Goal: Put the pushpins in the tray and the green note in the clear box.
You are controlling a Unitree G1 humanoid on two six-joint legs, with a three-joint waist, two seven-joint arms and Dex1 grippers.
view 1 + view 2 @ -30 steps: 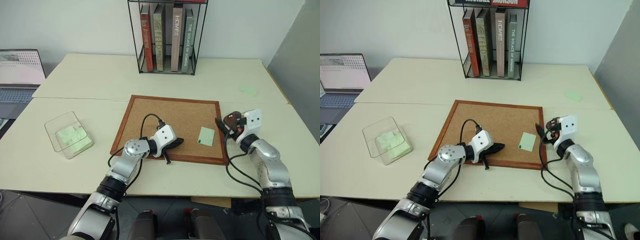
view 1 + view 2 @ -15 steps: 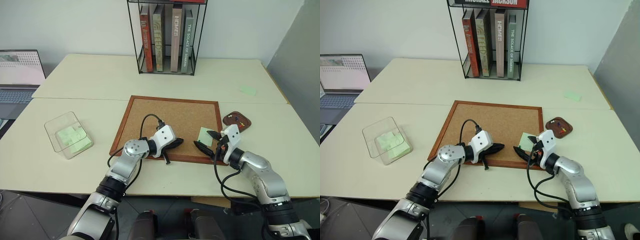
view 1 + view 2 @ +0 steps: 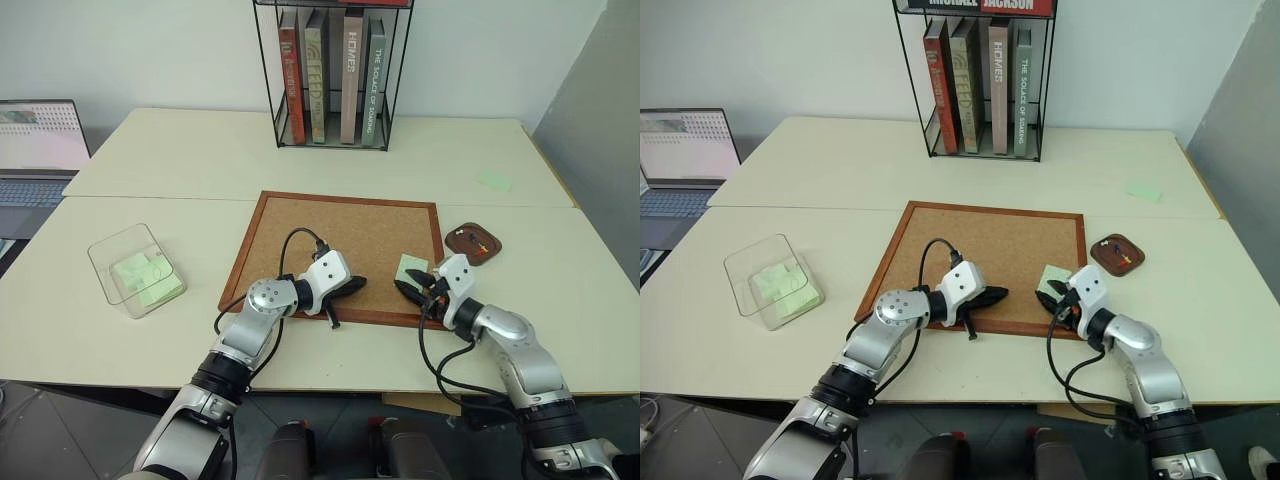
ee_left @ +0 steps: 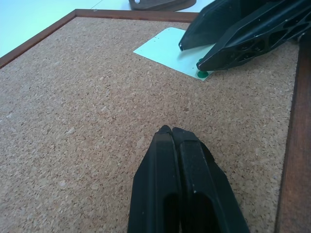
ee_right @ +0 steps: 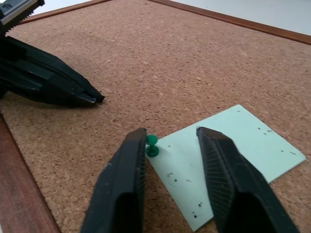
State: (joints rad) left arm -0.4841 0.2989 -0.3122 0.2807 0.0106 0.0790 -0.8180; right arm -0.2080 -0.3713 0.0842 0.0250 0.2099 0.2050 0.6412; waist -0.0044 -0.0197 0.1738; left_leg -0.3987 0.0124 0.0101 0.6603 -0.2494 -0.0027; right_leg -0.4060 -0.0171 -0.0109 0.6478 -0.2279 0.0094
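The right claw [image 5: 170,145] hovers narrowly parted over a green pushpin [image 5: 151,145] stuck in a corner of the green note [image 5: 228,160] on the cork board [image 3: 330,240]. The left claw [image 4: 172,130] rests shut on the board, holding nothing. The tray [image 3: 473,242] sits on the desk [image 3: 200,150] just right of the board; the clear box [image 3: 135,270] lies far left.

A green pushpin [image 5: 151,145] pins the pale green note [image 5: 228,160] to speckled brown cork board [image 5: 160,63].

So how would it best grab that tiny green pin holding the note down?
Probably by the head of the green pushpin, which stands up from a corner of the green note on the cork board. The right gripper straddles it, fingers either side; pinching the head, then pulling up, looks best.
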